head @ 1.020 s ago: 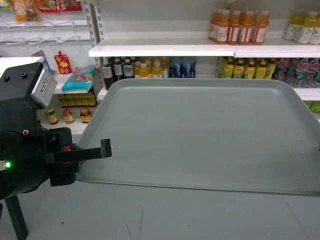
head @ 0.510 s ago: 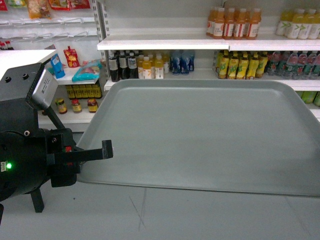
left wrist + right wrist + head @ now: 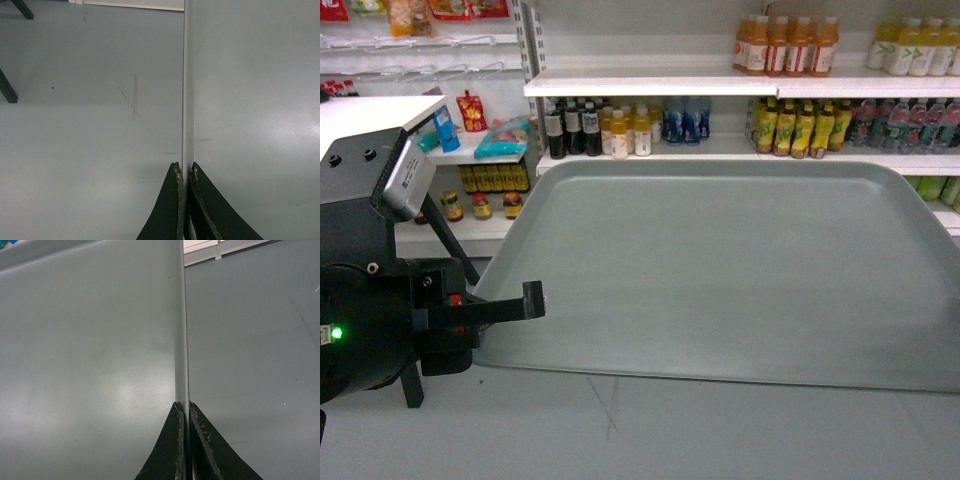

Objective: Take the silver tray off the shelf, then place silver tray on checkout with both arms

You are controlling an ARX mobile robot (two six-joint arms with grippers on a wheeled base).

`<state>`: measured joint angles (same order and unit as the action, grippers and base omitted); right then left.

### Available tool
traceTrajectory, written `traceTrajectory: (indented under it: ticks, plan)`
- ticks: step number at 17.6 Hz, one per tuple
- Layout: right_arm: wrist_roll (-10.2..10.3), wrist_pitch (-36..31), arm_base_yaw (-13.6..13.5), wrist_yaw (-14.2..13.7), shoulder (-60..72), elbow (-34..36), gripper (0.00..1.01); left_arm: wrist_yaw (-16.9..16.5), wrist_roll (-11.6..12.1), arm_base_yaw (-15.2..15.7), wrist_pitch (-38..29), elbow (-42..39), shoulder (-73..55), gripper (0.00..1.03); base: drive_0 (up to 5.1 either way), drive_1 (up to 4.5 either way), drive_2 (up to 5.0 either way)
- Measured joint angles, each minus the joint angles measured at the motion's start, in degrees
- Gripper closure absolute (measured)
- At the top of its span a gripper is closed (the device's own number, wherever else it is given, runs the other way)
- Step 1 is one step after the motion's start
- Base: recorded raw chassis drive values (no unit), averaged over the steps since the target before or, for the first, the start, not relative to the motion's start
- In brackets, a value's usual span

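The head camera is looking forward and slightly down across the silver tray [image 3: 720, 270] toward the store shelves [image 3: 660, 86]. Each wrist camera is looking close along its gripper's closed jaws, straddling a tray rim. All three views are sharing the tray.

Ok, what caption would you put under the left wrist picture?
Black left gripper pinching the raised rim of the flat grey-green tray, carried above the grey floor.

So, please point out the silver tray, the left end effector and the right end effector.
silver tray [image 3: 720, 270], head view, its flat middle.
left end effector [image 3: 183, 172], left wrist view, fingertips pinching the tray rim.
right end effector [image 3: 183, 411], right wrist view, fingertips pinching the tray rim.
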<state>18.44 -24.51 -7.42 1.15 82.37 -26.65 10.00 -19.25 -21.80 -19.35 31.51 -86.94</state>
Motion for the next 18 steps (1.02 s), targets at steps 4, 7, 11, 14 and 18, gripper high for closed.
traceTrajectory:
  ticks: [4, 7, 11, 14, 18]
  plan:
    - [0.00, 0.00, -0.02, 0.00, 0.00, 0.00, 0.99, 0.00, 0.00, 0.04, 0.00, 0.00, 0.00, 1.00, 0.0, -4.32, 4.3]
    - [0.00, -0.09, -0.07, 0.02, 0.00, 0.00, 0.99, 0.02, 0.00, 0.04, -0.04, 0.00, 0.00, 1.00, 0.0, -4.32, 4.3]
    - [0.02, -0.04, -0.04, 0.04, 0.00, -0.02, 0.99, 0.00, 0.00, 0.04, -0.04, 0.00, -0.02, 1.00, 0.0, -4.32, 4.3]
    - [0.00, 0.00, -0.04, 0.02, 0.02, -0.04, 0.99, 0.02, 0.00, 0.04, -0.07, 0.00, -0.02, 1.00, 0.0, -4.32, 4.3]
    - [0.00, -0.15, -0.04, 0.07, 0.02, -0.04, 0.99, 0.02, 0.00, 0.04, -0.04, 0.00, -0.02, 1.00, 0.0, -4.32, 4.3]
